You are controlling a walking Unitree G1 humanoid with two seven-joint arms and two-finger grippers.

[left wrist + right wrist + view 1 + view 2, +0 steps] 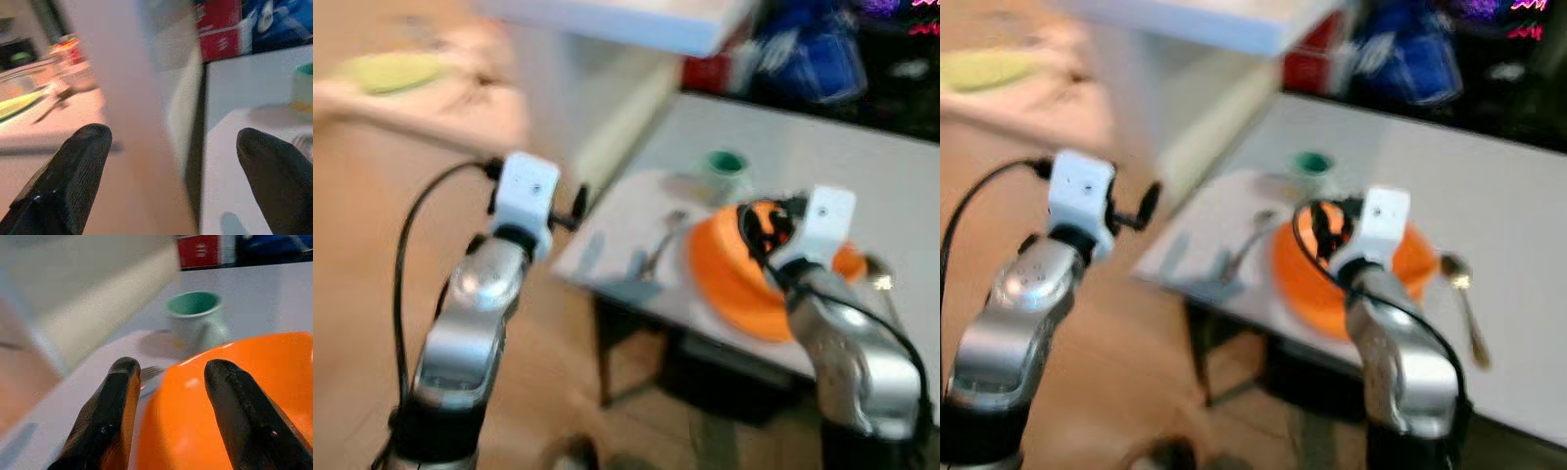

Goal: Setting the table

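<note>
An orange bowl [734, 284] sits tilted at the near edge of the grey table [871, 166]. My right gripper [172, 366] straddles the bowl's rim [234, 406], one finger outside and one inside, shut on it. A fork [658, 250] lies left of the bowl and a spoon [1464, 294] lies to its right. Just behind the bowl stands a green mug [193, 316]. My left gripper [176, 147] hangs open with nothing in it, off the table's left corner above the floor. All views are blurred.
A white counter [626, 20] overhangs at the back, with a red box [705, 70] and blue bags [813, 54] beyond the table. A beige surface with a yellow-green thing [391, 70] lies far left. Beige floor spreads on the left.
</note>
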